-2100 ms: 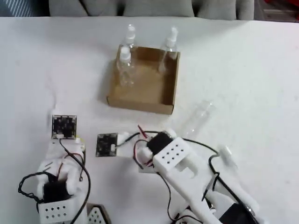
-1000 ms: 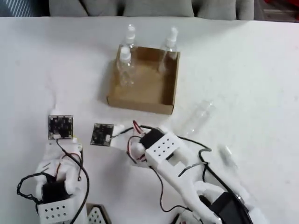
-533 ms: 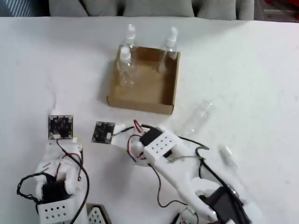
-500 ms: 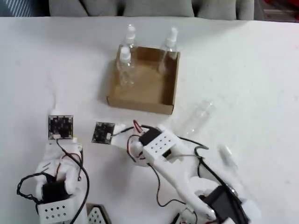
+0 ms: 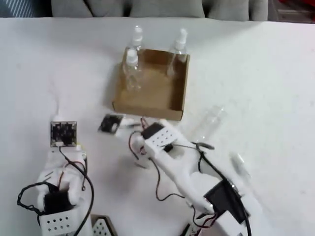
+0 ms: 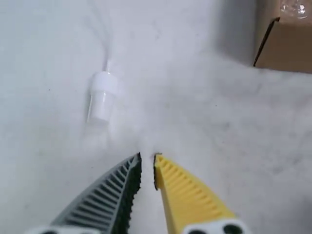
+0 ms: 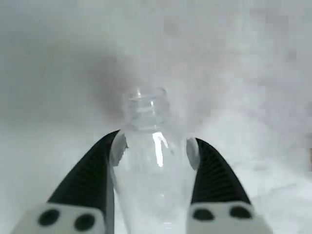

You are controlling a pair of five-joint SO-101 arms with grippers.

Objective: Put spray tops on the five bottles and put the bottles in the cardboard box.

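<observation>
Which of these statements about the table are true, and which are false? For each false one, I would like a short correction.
1. The right gripper grips an uncapped bottle. True.
2. The left gripper holds something. False: its jaws are shut on nothing; a spray top lies apart from it on the table.
3. A second bottle lies on its side outside the cardboard box. True.
4. The cardboard box is empty. False: a topped bottle stands in it.

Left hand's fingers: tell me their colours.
The left hand has one grey finger, one yellow; clearest in the left wrist view.
</observation>
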